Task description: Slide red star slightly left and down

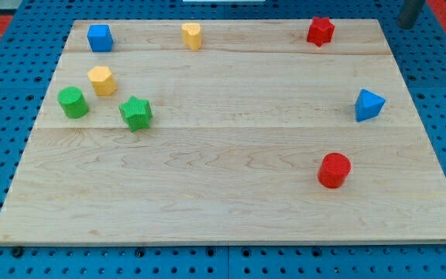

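The red star [320, 31] sits near the top edge of the wooden board [223, 163], toward the view's right. My tip [406, 25] is the lower end of a dark rod in the view's top right corner. It is off the board's top right corner, to the right of the red star and well apart from it.
A blue cube [99, 37] and a yellow heart [191, 36] lie along the top edge. A yellow hexagon [101, 80], a green cylinder [73, 102] and a green star [135, 113] cluster at the left. A blue triangle [368, 105] and a red cylinder [334, 170] lie at the right.
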Available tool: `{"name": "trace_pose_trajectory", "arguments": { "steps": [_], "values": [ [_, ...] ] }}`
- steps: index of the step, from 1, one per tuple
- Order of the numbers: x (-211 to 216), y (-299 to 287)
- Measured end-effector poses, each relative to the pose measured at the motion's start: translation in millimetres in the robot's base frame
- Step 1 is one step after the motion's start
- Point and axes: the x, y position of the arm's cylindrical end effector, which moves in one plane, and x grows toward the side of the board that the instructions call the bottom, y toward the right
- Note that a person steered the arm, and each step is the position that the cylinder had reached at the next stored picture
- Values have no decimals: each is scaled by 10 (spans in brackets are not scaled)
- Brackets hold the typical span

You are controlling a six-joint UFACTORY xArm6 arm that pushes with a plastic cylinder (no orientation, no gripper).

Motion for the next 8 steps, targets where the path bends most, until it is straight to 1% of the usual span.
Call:
{"name": "trace_pose_trajectory", "arguments": {
  "steps": [1, 2, 3, 4, 5, 6, 7, 8],
  "values": [
    [0, 0],
    [152, -9],
    [304, -368],
    [233, -937],
    [164, -1258],
    [15, -1317],
    [-92, -1546],
    [249, -1764]
  ]
}}
